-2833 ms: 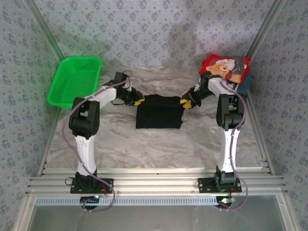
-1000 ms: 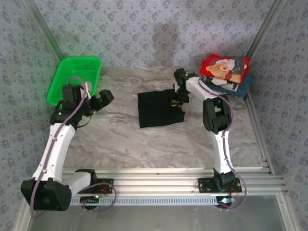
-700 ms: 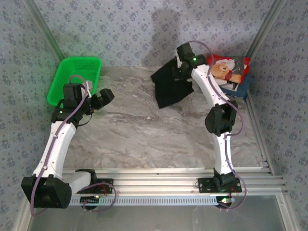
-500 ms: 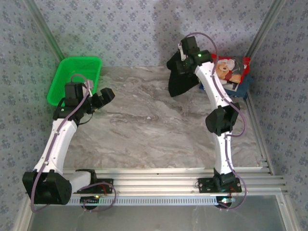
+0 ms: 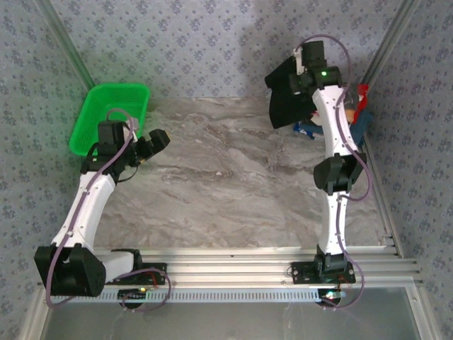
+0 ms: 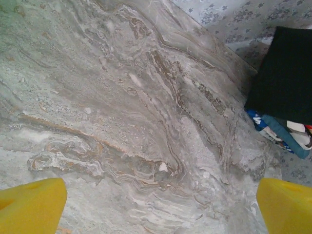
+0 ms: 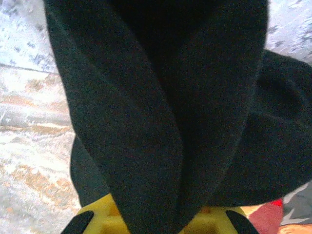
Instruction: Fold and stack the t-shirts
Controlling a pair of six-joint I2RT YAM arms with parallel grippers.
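near patterned walls (image 5: pixel 212 42), a black t-shirt (image 5: pixel 283 99) hangs above the marbled table (image 5: pixel 226 184).

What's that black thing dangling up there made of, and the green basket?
The black t-shirt looks like soft matte cloth, possibly cotton knit: it drapes in limp folds. The green basket seems to be plastic mesh: rigid shape, bright uniform colour.

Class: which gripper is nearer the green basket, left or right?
Left. The left gripper is open beside the basket, at its right edge; the right gripper is across the table at the far right, shut on the black shirt.
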